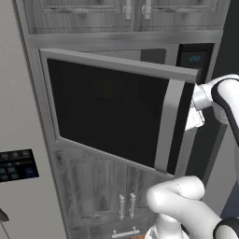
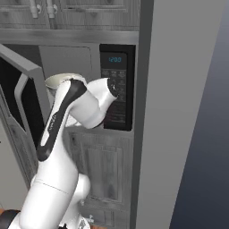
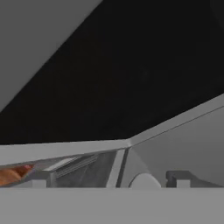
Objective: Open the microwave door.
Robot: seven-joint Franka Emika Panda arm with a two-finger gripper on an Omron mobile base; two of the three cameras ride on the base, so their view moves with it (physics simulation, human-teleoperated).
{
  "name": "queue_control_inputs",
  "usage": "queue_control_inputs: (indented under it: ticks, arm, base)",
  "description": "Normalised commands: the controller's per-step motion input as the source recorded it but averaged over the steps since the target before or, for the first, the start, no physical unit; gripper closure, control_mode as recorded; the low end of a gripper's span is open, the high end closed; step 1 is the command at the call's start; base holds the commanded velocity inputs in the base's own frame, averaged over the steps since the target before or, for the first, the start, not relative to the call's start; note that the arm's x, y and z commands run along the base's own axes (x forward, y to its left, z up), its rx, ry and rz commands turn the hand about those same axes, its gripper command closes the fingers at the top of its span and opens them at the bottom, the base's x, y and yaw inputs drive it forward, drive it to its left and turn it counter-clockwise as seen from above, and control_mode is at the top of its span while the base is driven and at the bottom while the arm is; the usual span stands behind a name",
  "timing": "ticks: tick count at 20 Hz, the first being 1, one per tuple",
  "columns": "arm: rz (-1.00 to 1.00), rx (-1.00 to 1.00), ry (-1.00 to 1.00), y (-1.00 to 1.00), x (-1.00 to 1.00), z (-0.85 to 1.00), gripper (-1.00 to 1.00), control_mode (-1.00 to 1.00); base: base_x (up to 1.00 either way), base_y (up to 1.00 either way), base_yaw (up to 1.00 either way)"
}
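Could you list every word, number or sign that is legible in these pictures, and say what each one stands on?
"12:00", as best it reads, in blue digits: display atop the keypad panel beside the microwave door.
Keypad button labels: too small to read.
Blue-lit buttons on the dark panel at lower left: blurred, unreadable.

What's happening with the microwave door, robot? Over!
Gripper behind the door edge, jaws apart, holding nothing. Microwave door swung partly open, hinged on its left. Nothing blocking its swing.
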Motion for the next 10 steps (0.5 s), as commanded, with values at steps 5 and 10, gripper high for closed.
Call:
queue_control_inputs:
  ticks: [5,10]
  arm:
    - [0.36,0.08,-0.02,0.64,-0.5,0.0,-1.0,-1.0]
    - [0.37,0.1,-0.02,0.8,-0.69,0.0,-1.0,-1.0]
  base:
    - [0.0,0.0,0.0]
    - [0.0,0.0,0.0]
